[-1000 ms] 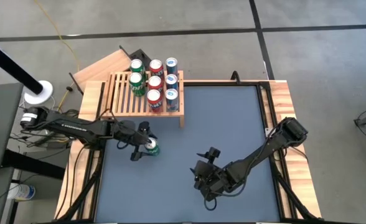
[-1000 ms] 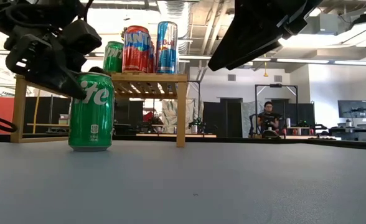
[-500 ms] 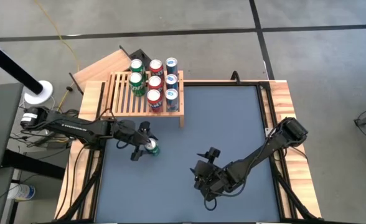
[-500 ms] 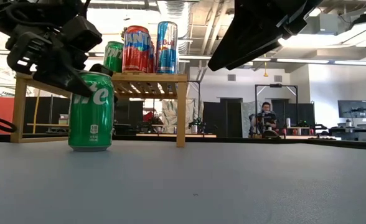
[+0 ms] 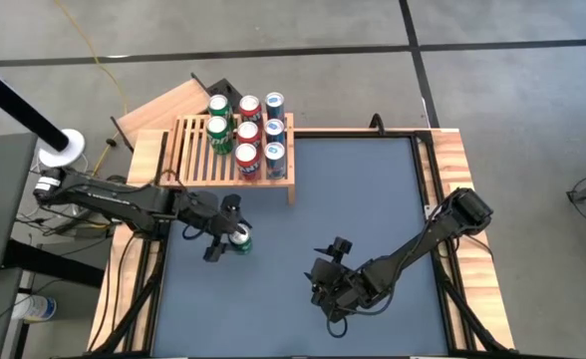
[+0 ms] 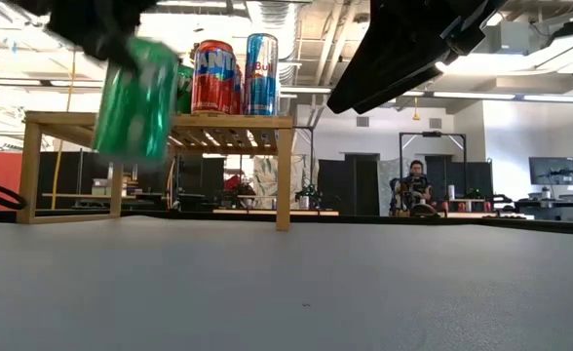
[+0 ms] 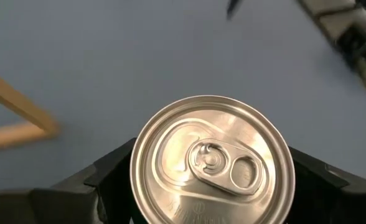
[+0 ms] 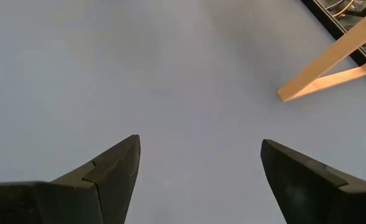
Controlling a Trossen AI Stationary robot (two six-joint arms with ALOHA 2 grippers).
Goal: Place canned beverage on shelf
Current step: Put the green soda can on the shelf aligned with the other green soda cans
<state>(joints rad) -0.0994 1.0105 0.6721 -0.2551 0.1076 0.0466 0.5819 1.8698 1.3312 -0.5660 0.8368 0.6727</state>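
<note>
The left gripper (image 5: 225, 231) holds the green can (image 6: 135, 97) between its two fingers, tilted and lifted off the table (image 5: 373, 199), just in front of the shelf (image 5: 193, 165). The right gripper (image 8: 198, 168) has its fingers wide apart with nothing between them.

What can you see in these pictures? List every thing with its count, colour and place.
held can: one, green, in the left claw, tilted, clear of the table
green cans: two, on the shelf
red cans: three, on the shelf
blue cans: three, on the shelf
shelf: one, light wood, table's far left corner
board: one, wood, behind the shelf
table: one, blue-grey
person: one, seated far behind
left claw: shut on the held can
right claw: open, over bare table
</note>
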